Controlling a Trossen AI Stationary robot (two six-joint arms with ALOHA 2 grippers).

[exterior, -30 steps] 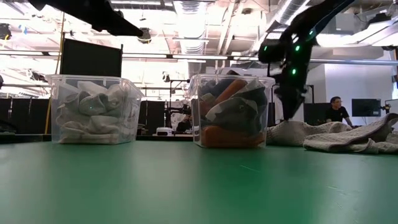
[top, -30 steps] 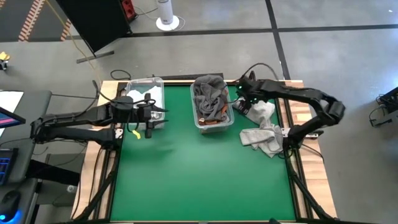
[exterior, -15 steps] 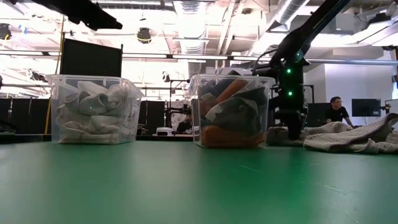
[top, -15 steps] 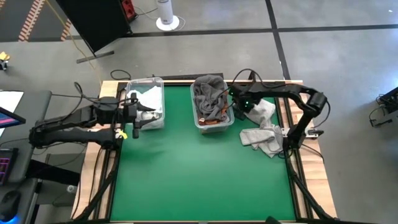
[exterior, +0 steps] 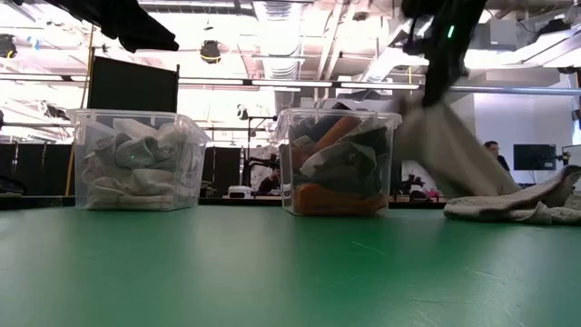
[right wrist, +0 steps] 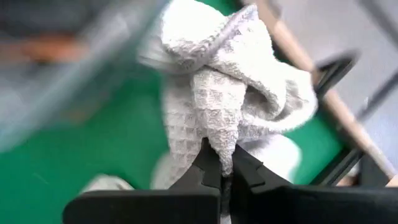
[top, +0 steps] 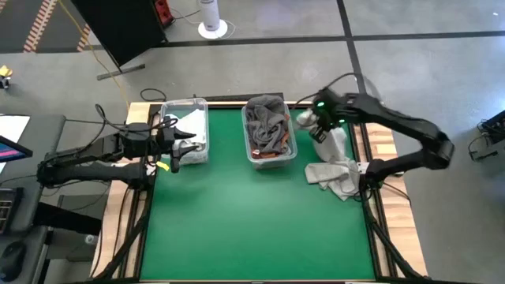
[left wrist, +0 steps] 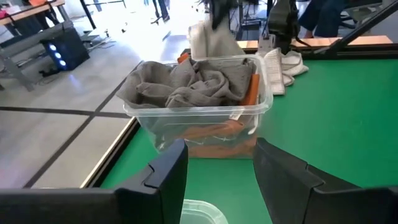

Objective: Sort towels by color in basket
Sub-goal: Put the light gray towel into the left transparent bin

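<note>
Green felt-like mat covers the desk (top: 252, 229), flat and matte, framed by pale wood rails. Two clear rigid plastic bins stand along its far edge: the left bin (top: 187, 130) holds pale, crumpled cloths; the middle bin (top: 270, 130) is heaped with dark grey towels over a rust-orange one, soft folds rising to its rim.

To the right of the middle bin, a loose pile of light grey and white towels (top: 331, 175) lies on the mat, limp and rumpled.

Right pincer (top: 316, 126) is raised just beside the middle bin, clamped tight on a pinch of a white waffle-weave towel (right wrist: 217, 118); the weave is a coarse grid, thick and absorbent-looking. The towel hangs down in a long drape, and its tail appears to reach the pile below.

Left pincer (left wrist: 217, 180) hovers over the left bin with jaws standing wide, empty.

Risks, as judged:
- Grip is on a small fold only; the cloth's own weight or a quick swing could pull it free.
- Trailing tail may drag a neighbouring towel off the pile, or snag on the middle bin's rim during transfer.
- The white towel belongs with the pale cloths; the path there crosses the dark bin, so an early drop would mis-sort it.
- The light bins could be shoved aside by dragging cloth.
</note>
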